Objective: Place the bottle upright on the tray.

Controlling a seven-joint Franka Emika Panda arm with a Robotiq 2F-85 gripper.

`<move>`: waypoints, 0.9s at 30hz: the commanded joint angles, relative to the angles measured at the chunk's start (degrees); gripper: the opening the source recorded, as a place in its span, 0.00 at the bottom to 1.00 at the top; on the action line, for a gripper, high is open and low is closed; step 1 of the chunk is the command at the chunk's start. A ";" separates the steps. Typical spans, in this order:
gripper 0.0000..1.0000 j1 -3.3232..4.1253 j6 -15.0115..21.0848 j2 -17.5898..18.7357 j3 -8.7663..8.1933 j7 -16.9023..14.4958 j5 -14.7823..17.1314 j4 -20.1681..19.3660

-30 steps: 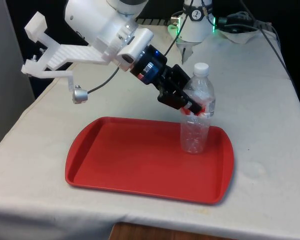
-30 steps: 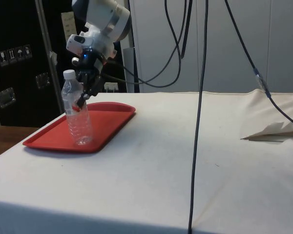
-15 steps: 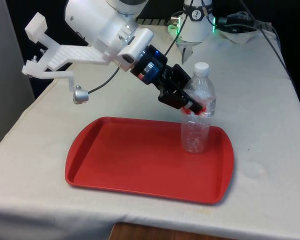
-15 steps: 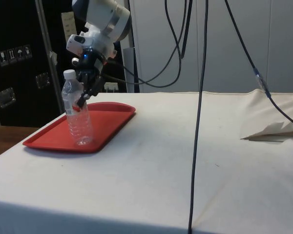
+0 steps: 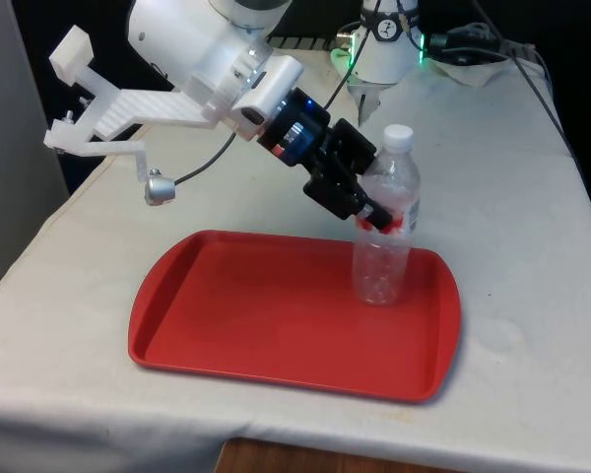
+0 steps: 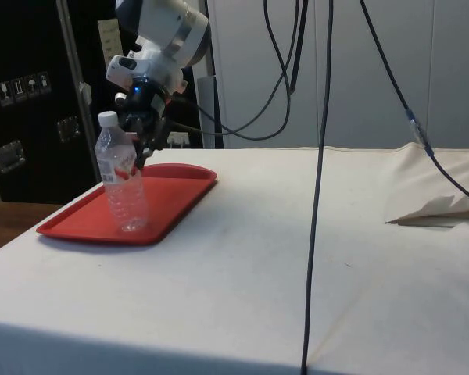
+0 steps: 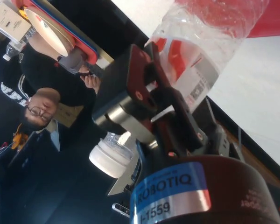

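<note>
Covering the table (image 5: 532, 246) is a white cloth. On it lies a big red tray (image 5: 246, 315), near the table's front edge. A clear plastic water bottle (image 5: 384, 222) stands on the tray, at the end toward the front view's right. It has a white cap (image 5: 398, 136) and a red label (image 6: 123, 170), and it leans a little. The black pincer (image 5: 379, 215) on the white arm (image 5: 207, 59) sits at the bottle's label, from the front view's left. I cannot tell if the fingers squeeze the bottle or have let go. A person in a black shirt (image 7: 42, 74) sits in front of the table.
</note>
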 commanded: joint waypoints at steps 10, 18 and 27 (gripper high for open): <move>1.00 0.00 0.00 0.00 0.00 0.00 0.00 0.00; 1.00 0.00 -0.11 0.00 0.00 0.00 0.00 0.00; 1.00 -0.17 -0.46 -0.06 -0.06 0.00 -0.11 0.06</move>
